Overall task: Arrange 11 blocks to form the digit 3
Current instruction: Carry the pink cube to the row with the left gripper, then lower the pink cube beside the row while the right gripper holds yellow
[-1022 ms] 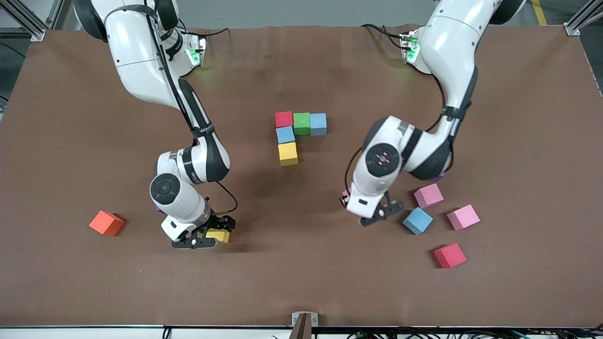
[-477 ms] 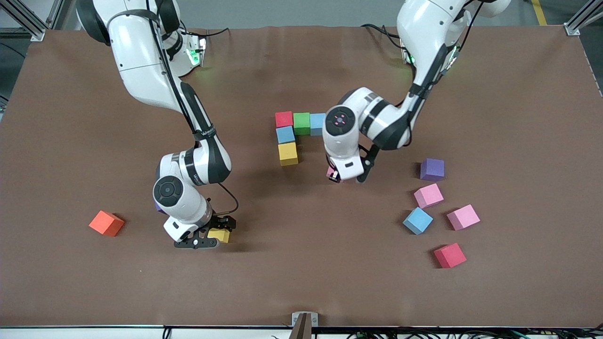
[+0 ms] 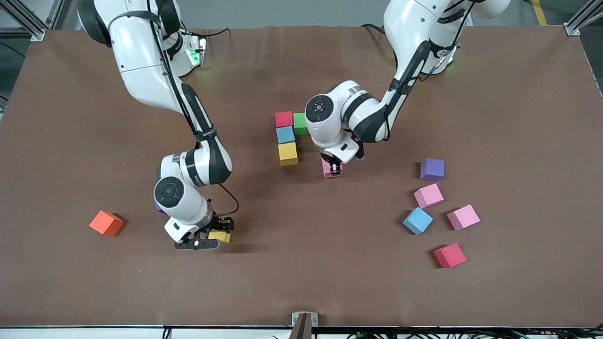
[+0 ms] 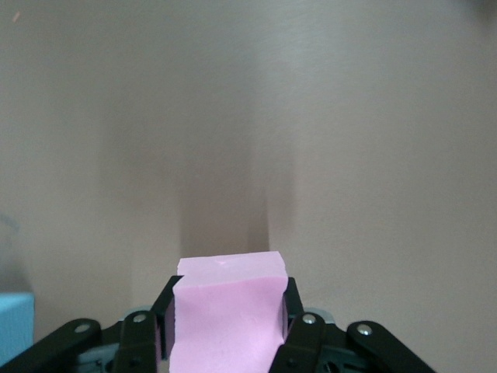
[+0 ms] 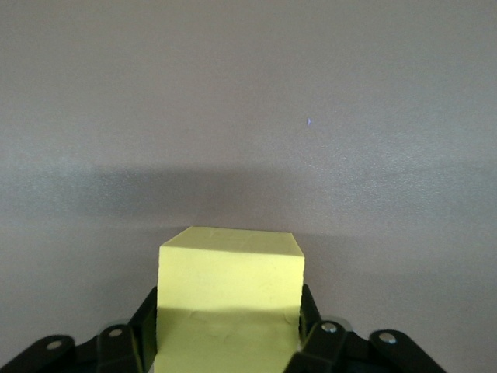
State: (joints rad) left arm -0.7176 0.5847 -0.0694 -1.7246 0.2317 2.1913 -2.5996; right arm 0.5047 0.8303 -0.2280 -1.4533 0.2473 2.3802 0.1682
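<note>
I see the left hand (image 3: 333,168) clamped on a pink cube (image 4: 225,311), held above the table just beside the yellow cube (image 3: 288,154) of the started figure. That figure: red (image 3: 283,119), green (image 3: 299,123), blue (image 3: 285,134), yellow, touching in an L. Right hand (image 3: 213,235) is closing on another yellow cube (image 5: 229,303), not yet gripping it, low at the table near the orange cube (image 3: 106,223). Loose toward the left arm's end: purple (image 3: 432,169), two pink (image 3: 428,195) (image 3: 463,217), blue (image 3: 417,220), red (image 3: 450,255). All matte foam, equal size.
</note>
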